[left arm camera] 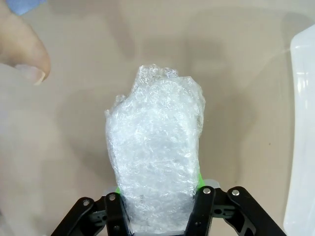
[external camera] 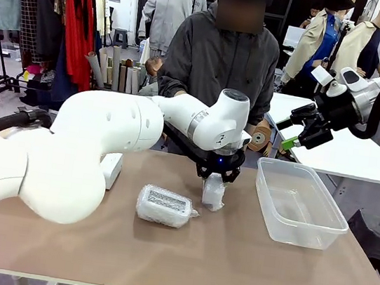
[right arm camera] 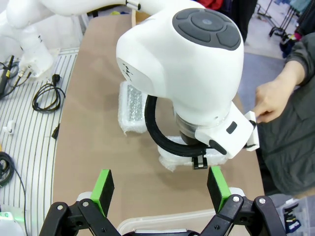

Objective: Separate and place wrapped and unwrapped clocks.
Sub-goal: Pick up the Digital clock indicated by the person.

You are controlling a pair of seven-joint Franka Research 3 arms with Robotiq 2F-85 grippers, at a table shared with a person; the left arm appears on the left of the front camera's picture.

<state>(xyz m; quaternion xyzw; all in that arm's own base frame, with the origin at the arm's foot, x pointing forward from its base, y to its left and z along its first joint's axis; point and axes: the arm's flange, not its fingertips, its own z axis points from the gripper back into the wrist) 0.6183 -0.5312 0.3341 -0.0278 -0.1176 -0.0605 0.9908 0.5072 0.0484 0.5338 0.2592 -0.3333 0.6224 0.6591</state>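
Your left gripper (external camera: 214, 179) (left arm camera: 160, 199) is clenched on a bubble-wrapped clock (external camera: 213, 195) (left arm camera: 157, 157), its jaws pressing the bundle's near end from both sides. That clock stands on end under the gripper, towards the far edge of the desk (external camera: 229, 268) at its middle, just left of the clear plastic tub (external camera: 305, 233) (left arm camera: 302, 123). You cannot tell from these views whether its lower end touches the desktop.

A second bubble-wrapped clock (external camera: 164, 205) (right arm camera: 132, 105) lies flat on the desk, nearer your side and just left of the held one. The bare white clock (external camera: 110, 169) sits further left, partly hidden behind your left arm.

Your right gripper (external camera: 288, 133) (right arm camera: 160, 184) hangs above the desk's right side with its jaws spread wide, holding nothing. The person's hand (left arm camera: 22, 49) (right arm camera: 268, 101) is close to your left wrist.
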